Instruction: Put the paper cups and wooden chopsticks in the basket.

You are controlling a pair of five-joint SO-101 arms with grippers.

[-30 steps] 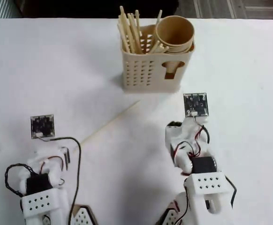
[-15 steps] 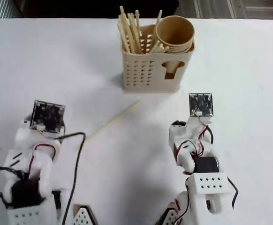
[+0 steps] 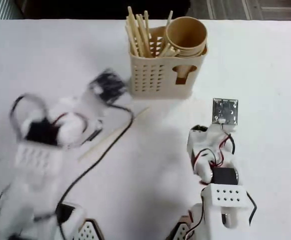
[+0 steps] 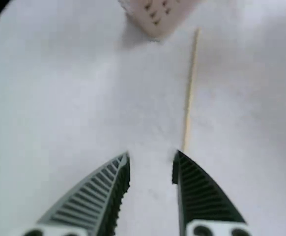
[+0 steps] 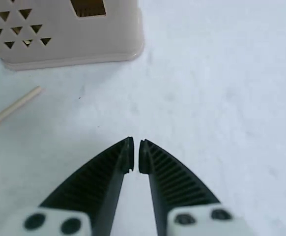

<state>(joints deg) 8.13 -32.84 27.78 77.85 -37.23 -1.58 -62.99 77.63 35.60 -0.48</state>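
Cups (image 3: 186, 32) and chopsticks (image 3: 138, 35) in basket (image 3: 150, 80); loose chopstick (image 4: 189, 88) on table (image 3: 260, 75) before it.

Bright, even light on the white table (image 3: 265, 60); faint shadow beside the basket (image 3: 160, 77).

place: robotics lab bench | cues: white table (image 3: 265, 75); wired left arm (image 3: 41, 137); right arm (image 3: 219, 176)

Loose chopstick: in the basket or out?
Out. The chopstick lies flat on the table, short of the basket.
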